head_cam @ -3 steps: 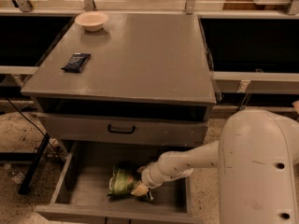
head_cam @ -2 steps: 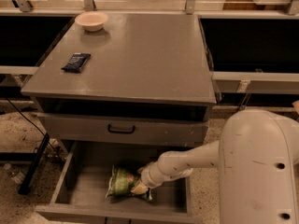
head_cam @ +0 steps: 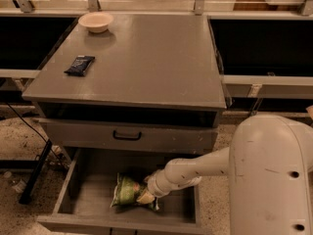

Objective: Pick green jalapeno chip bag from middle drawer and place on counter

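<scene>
Nearest me, at four o'clock in the view, is the robot's bulky white arm. Its forearm reaches out toward nine o'clock, down into the open middle drawer. The claw sits at the end of that reach, low over the drawer floor and right against the green jalapeno chip bag.

The bag lies flat near the drawer's front rim, roughly mid-width, at nine o'clock from the claw and touching it. Its crinkled length seems to run about nine to three, in line with the forearm, though the claw covers its right end, so I hold that loosely. I cannot tell whether the claw is clamped on the bag or only resting at its edge.

My read is that this is the grasp stage and the lift has not begun. The bag has to come up and back toward twelve o'clock, clearing the grey drawer front with the black handle that overhangs the drawer's rear.

Past that is the worktop, with a dark flat packet at its ten o'clock side and a pale bowl in the far corner at eleven.
</scene>
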`<state>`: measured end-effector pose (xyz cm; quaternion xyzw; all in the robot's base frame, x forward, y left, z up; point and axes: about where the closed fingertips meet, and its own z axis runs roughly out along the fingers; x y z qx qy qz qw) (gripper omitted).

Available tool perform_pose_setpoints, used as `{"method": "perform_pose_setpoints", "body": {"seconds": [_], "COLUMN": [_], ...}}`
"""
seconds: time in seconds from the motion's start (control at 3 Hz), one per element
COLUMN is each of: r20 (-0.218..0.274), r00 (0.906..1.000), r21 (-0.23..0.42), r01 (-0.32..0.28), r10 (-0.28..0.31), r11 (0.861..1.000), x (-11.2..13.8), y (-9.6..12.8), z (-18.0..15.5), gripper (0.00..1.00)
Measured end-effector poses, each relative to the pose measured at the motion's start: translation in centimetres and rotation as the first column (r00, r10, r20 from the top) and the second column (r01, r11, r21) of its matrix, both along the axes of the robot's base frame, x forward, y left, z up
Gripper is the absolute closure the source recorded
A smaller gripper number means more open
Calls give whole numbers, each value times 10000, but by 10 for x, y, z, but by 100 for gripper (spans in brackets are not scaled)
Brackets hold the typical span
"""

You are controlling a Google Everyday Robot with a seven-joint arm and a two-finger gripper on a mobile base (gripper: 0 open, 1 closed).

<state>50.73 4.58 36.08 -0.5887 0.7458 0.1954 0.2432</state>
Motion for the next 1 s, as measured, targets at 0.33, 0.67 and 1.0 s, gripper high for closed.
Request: {"method": "perform_pose_setpoints", "body": {"seconds": [0.33,0.67,1.0], "r20": [491,1396,2191], "r00": [9988,9901,9754], "r21": [17,-109,-244], "r01": [81,185,309], "r10": [-82,-168,-248], "r11": [10000,9998,9992], "x": [-6,-16,-21], "y": [-8,-18,-29], "z": [28,78,120], "gripper": [100,100,100]}}
